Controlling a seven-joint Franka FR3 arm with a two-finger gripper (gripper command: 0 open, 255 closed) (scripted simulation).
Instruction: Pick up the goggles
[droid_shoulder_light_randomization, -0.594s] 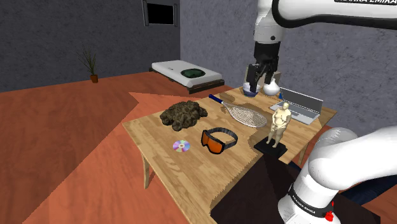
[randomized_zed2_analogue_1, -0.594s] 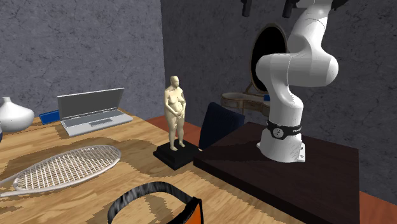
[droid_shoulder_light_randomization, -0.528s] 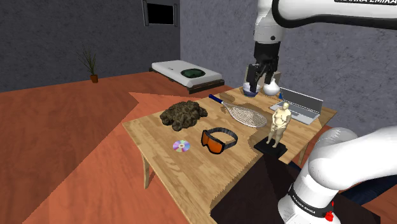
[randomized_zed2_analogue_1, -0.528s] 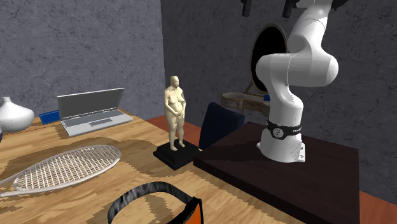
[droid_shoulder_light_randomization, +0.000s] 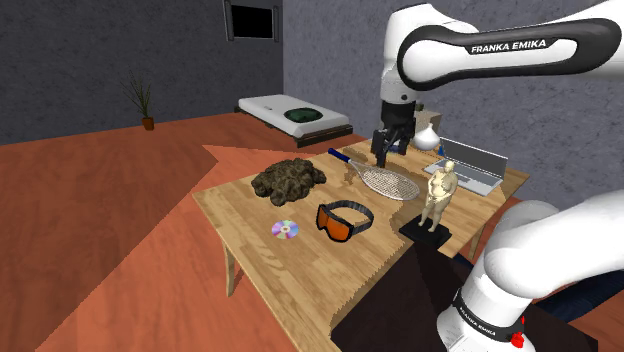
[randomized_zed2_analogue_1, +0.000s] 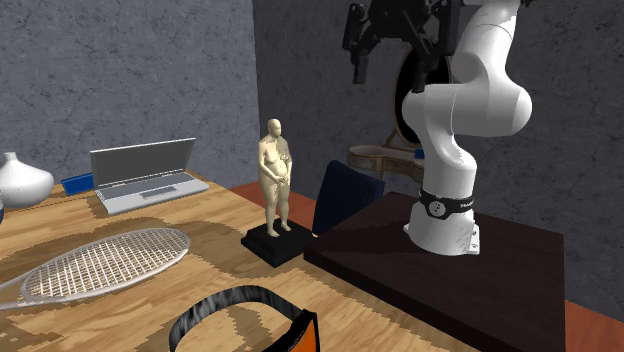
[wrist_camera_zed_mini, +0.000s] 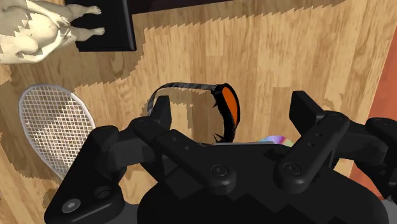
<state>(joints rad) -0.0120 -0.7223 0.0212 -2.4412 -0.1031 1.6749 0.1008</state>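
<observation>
The goggles (droid_shoulder_light_randomization: 343, 220) have an orange lens and a black strap, and lie near the front middle of the wooden table (droid_shoulder_light_randomization: 300, 265). In the second exterior view the goggles (randomized_zed2_analogue_1: 250, 318) sit at the bottom edge. My gripper (droid_shoulder_light_randomization: 384, 151) hangs open, high above the goggles' side of the table and well apart from them. From the second exterior view my gripper (randomized_zed2_analogue_1: 398, 55) is up high, fingers spread wide. Looking along the gripper (wrist_camera_zed_mini: 233, 113), the goggles (wrist_camera_zed_mini: 227, 107) lie far below between the two fingers (wrist_camera_zed_mini: 159, 113), untouched.
Beside the goggles lie a CD (droid_shoulder_light_randomization: 285, 230) and a brown lumpy mass (droid_shoulder_light_randomization: 288, 180). A tan statuette (droid_shoulder_light_randomization: 440, 195) on a black base stands at the table's right edge. A laptop (droid_shoulder_light_randomization: 475, 166) and a white vase (droid_shoulder_light_randomization: 428, 137) stand at the back.
The arm has swung down and toward the shoulder view's left. The gripper has dropped into the second exterior view. Nothing on the table moved.
</observation>
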